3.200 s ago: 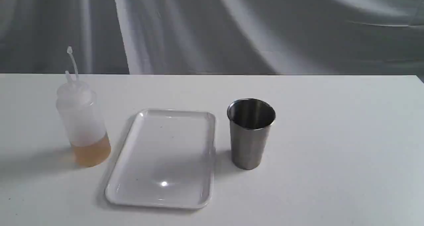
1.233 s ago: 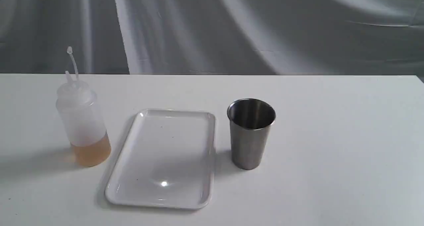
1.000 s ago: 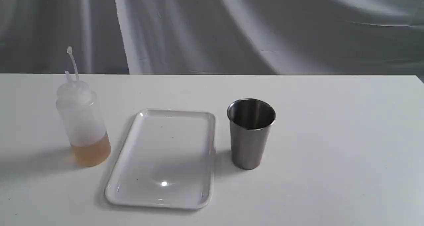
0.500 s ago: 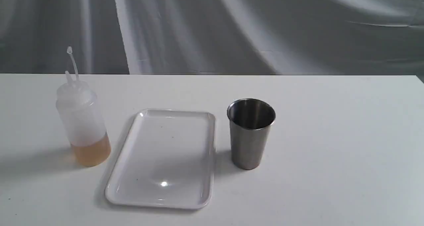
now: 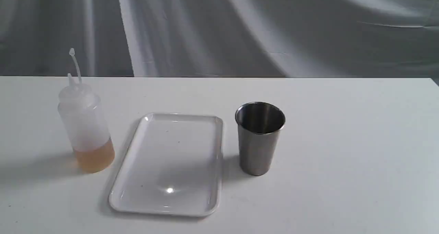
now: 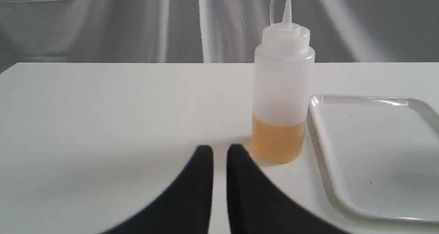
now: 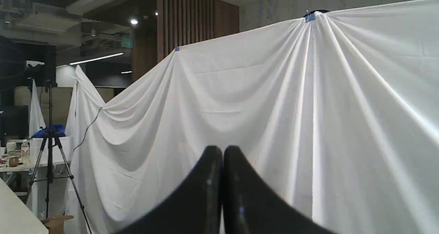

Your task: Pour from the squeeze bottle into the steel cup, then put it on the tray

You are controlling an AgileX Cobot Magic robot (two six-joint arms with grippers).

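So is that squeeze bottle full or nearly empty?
Mostly empty. The squeeze bottle stands upright; amber liquid fills only its bottom part, well under half.

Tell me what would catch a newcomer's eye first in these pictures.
The squeeze bottle, amber liquid filling its bottom, stands upright at the left of the white table in the exterior view. A shiny steel cup stands upright at the right, and a glossy white tray lies flat between them with nothing on it.
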